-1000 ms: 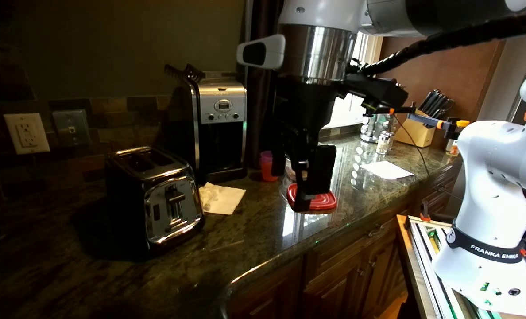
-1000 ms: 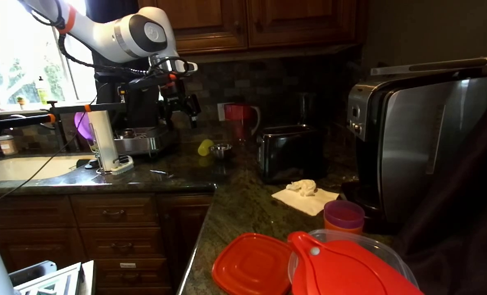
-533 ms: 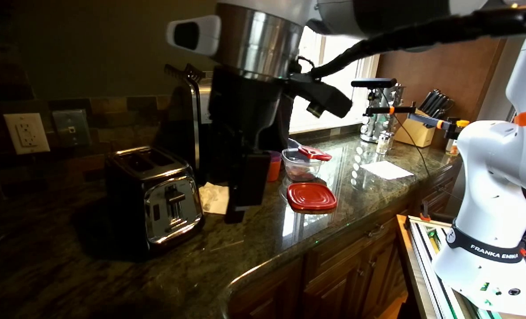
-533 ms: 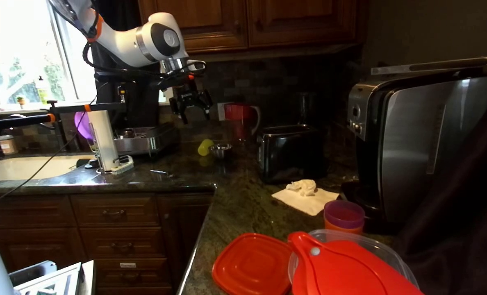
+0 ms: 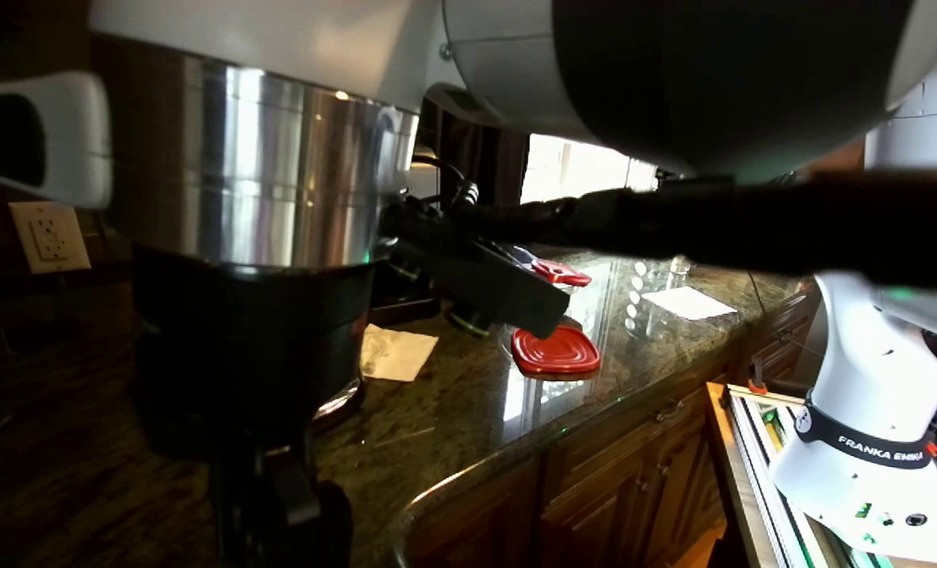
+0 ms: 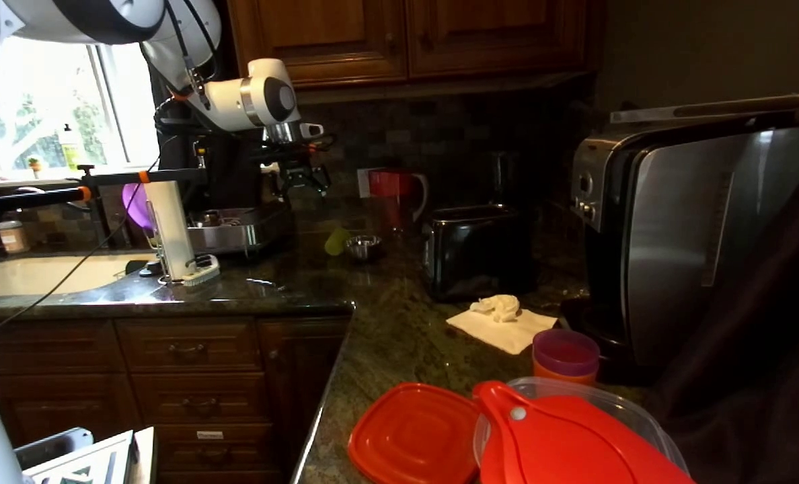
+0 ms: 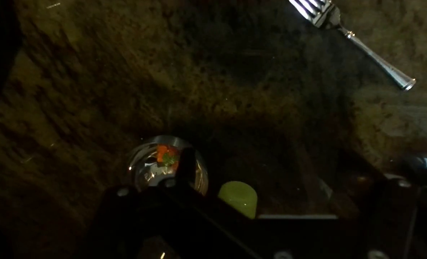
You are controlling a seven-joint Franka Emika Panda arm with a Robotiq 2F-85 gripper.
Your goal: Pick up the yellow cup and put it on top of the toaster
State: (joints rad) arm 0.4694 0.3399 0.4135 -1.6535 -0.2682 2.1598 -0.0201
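The yellow cup [image 6: 336,242] lies tilted on the dark counter beside a small metal bowl [image 6: 362,247]. In the wrist view the cup [image 7: 239,196] shows partly, its lower part hidden by my gripper's dark linkage. My gripper [image 6: 305,187] is open and empty, above the counter and higher than the cup. In the wrist view its fingers are spread wide around a gap [image 7: 272,158], with the cup nearer the left finger. The toaster [image 6: 477,252] stands to the right of the cup and bowl. In an exterior view the arm hides nearly all of it, leaving a chrome edge [image 5: 341,401].
The bowl [image 7: 165,139] holds something orange and green. A fork [image 7: 375,59] lies on the counter. A red pitcher [image 6: 391,191] stands behind. A dish rack [image 6: 228,235] and paper towel roll [image 6: 171,228] are left. A coffee maker [image 6: 709,222] and red lid [image 6: 416,430] are right.
In an exterior view the arm has swung left and down, closer to that camera, covering the toaster. The gripper stays open. The cup and bowl have not moved.
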